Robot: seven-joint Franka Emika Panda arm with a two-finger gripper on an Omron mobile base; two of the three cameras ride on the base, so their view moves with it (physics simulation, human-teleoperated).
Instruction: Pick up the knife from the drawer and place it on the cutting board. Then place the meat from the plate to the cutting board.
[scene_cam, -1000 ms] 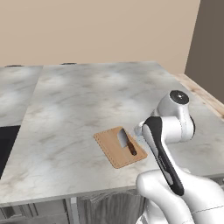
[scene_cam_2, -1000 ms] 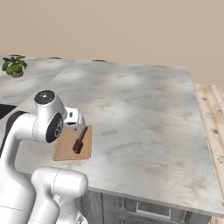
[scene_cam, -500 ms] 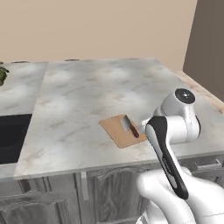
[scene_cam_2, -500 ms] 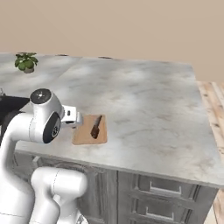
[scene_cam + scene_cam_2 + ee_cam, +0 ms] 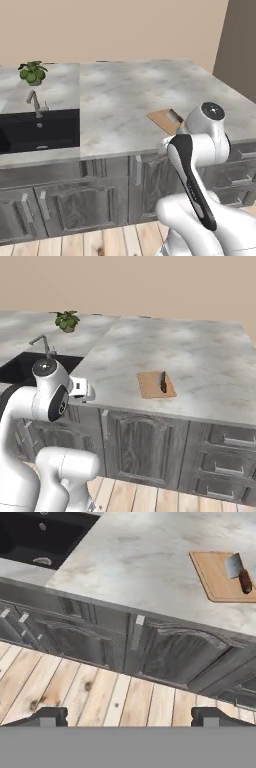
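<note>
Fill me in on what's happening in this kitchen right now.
A white mobile robot arm stands in front of the grey cabinets, handling nothing at the moment. Its end effector is open and empty, out over the wooden floor and looking toward the counter edge. The knife already lies on the cutting board on the marble counter. A black sink with a faucet and a small potted plant sit further along the counter.

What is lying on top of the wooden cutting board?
A knife with a reddish-brown handle lies on the cutting board, near its right side in the right base view. In the left base view, the arm covers much of the board, so the knife's handle is partly hidden there.
</note>
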